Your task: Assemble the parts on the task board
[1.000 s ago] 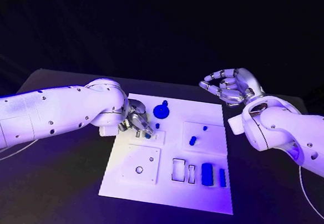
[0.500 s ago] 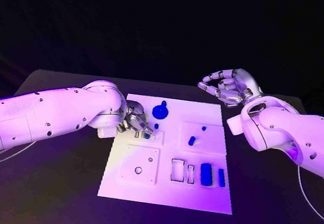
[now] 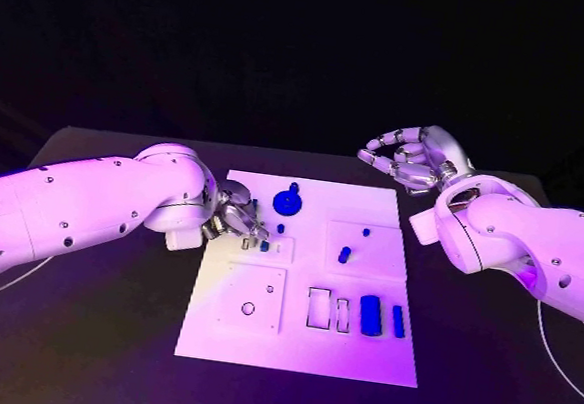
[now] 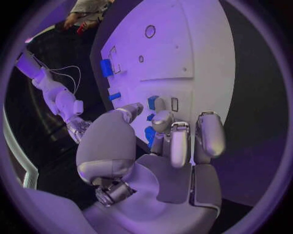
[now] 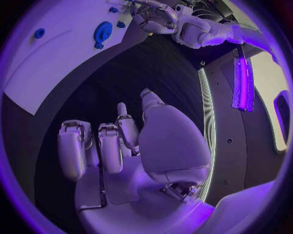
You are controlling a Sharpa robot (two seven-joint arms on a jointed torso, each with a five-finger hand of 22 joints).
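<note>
A black table (image 3: 86, 336) is stretching out under dark surroundings, with the white task board (image 3: 302, 350) lying in its middle. The left hand (image 3: 237, 215) is hovering over the board's left edge near the far end, its fingers (image 4: 180, 144) curling down over a small blue part (image 4: 150, 134) without pinching it; whether they are touching it cannot be told. This looks like the step of picking that small piece beside a slot in the board. The next move is probably calling for a firm pinch and a careful upright alignment with its socket. The right hand (image 3: 415, 158) is hanging above the table beyond the board's far right corner, fingers loosely curled and apart, holding nothing. Elsewhere on the board a blue gear (image 3: 288, 202) is sitting near the far edge, two blue blocks (image 3: 372, 314) are lying beside rectangular slots on the near right, and a small blue peg (image 3: 345, 254) is resting on the raised right panel.
</note>
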